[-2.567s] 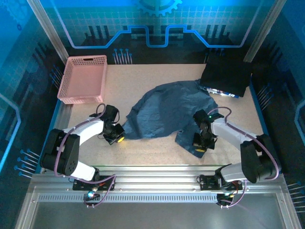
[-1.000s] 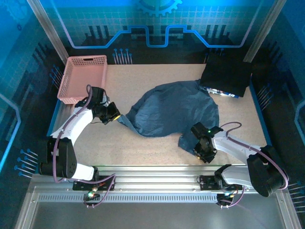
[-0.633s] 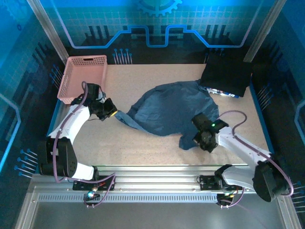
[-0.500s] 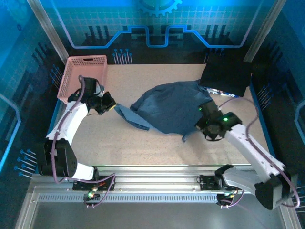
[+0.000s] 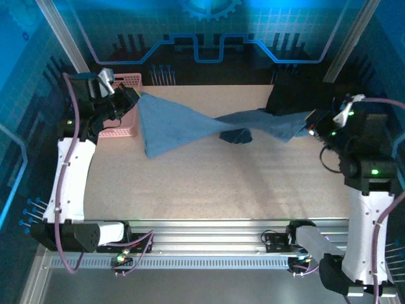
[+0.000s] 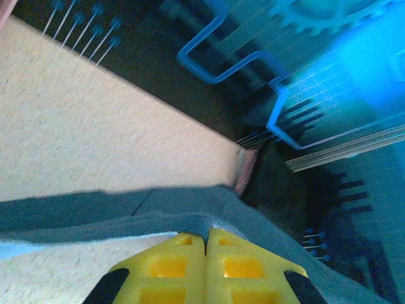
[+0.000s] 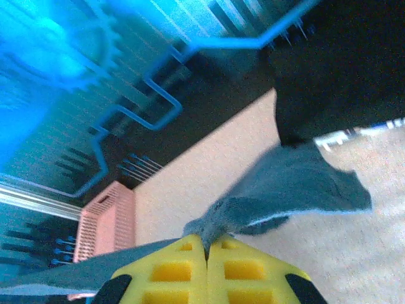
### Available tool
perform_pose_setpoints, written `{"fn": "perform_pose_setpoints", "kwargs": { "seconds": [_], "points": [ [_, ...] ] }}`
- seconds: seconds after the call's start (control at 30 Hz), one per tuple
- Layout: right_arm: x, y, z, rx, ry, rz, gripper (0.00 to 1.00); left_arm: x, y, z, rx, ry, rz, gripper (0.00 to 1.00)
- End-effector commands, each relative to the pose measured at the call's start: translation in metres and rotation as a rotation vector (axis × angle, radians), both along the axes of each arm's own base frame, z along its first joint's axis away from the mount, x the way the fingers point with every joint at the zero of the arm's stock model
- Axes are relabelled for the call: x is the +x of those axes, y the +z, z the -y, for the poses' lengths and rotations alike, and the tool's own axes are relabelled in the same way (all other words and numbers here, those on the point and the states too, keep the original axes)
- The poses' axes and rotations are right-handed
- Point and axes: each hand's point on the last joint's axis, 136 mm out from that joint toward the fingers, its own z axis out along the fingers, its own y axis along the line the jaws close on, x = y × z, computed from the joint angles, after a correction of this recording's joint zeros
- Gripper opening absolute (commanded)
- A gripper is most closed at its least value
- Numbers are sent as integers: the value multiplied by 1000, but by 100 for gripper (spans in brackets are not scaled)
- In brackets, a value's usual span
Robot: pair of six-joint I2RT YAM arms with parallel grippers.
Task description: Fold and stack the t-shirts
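Dark slate-blue cloth t-shirt (image 5: 171,123) hangs stretched across the middle of the speckled beige counter (image 5: 209,183), held at both ends. Close to each wrist camera, yellow pads are pressed together on a fold of it. The left end effector (image 6: 205,244) clamps the shirt's edge on the left side, and the right end effector (image 7: 205,248) clamps a bunched corner on the right. From above, the cloth fans into a broad triangle below the left grip. Its lowest corner reaches down toward the counter, but whether it touches cannot be told. Toward the right it narrows into a twisted band with a dark lump hanging at mid-span. Farther back, the pink plastic lattice basket (image 5: 124,123) sits at the far left, just behind the left grip. A black flat thing (image 5: 297,98) lies in the far right corner.
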Motion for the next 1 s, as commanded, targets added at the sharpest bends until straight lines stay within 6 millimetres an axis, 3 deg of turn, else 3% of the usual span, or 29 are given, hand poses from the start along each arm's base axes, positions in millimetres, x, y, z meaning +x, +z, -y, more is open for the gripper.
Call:
{"fn": "perform_pose_setpoints", "kwargs": {
  "seconds": [0.0, 0.23, 0.53, 0.67, 0.8, 0.97],
  "points": [
    [-13, 62, -9, -55, 99, 176, 0, -23, 61, -6, 32, 25, 161, 0],
    [-27, 148, -9, -58, 113, 380, 0, -58, 145, -10, 128, 48, 380, 0],
    [-17, 206, -5, 10, 148, 538, 0, -59, 204, -15, 210, 71, 533, 0],
    [9, 203, 1, 49, 172, 521, 0, -31, 202, -14, 206, 56, 529, 0],
    [46, 192, 13, 73, 183, 484, 0, 18, 189, -12, 192, 28, 499, 0],
    [118, 168, 17, 78, 224, 429, 0, 88, 172, -6, 133, -21, 473, 0]
  ]
}}
